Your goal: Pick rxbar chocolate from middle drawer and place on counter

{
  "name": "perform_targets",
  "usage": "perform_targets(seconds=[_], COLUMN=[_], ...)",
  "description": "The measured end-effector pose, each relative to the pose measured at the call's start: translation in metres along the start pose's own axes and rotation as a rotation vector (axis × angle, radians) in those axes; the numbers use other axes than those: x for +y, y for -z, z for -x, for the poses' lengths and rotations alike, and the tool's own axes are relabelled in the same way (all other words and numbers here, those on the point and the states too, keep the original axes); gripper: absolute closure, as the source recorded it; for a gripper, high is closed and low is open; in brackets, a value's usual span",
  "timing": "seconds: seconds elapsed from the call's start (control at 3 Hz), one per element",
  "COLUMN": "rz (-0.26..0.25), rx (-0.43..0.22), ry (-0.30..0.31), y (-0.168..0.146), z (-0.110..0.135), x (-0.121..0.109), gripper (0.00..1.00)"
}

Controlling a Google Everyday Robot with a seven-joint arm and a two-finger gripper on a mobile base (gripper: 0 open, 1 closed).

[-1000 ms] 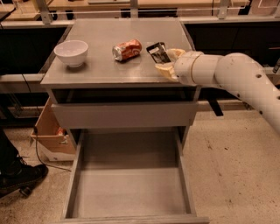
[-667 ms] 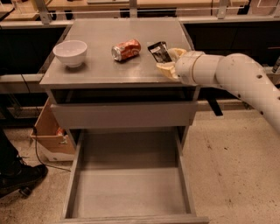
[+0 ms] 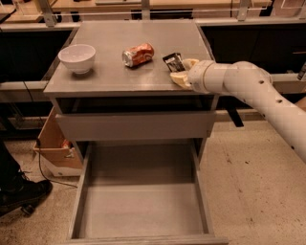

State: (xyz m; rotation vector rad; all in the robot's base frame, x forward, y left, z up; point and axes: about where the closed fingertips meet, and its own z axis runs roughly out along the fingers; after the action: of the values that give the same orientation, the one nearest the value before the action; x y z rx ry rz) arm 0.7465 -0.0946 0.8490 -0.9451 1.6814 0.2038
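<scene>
Rxbar chocolate (image 3: 172,61) leans near the counter's (image 3: 119,43) right edge, touching the gripper (image 3: 180,71). I cannot tell if it's pinched. A bump might knock it off.

1. The floor (image 3: 248,182) is pale and speckled, spreading from 3 to 6 o'clock.
2. A long pale wooden bench (image 3: 119,5) runs across 12 o'clock, with dark recesses beneath it.
3. At 9 o'clock an open cardboard box (image 3: 50,143) stands on the floor, with a black cable (image 3: 40,165) beside it.
4. The end effector (image 3: 180,71) is at 2 o'clock, over the right edge of the tabletop (image 3: 110,79).
</scene>
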Motion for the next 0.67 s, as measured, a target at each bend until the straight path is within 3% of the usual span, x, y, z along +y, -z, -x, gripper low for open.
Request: perform_targets(seconds=[0.33,0.67], rz=[-0.011,-0.01], rx=[0.021,0.02], ry=[-0.035,-0.036], y=[-0.0175,-0.0164], z=[-0.0185,-0.0149], x=[-0.0171,-0.0182], gripper=[0.78,0.55])
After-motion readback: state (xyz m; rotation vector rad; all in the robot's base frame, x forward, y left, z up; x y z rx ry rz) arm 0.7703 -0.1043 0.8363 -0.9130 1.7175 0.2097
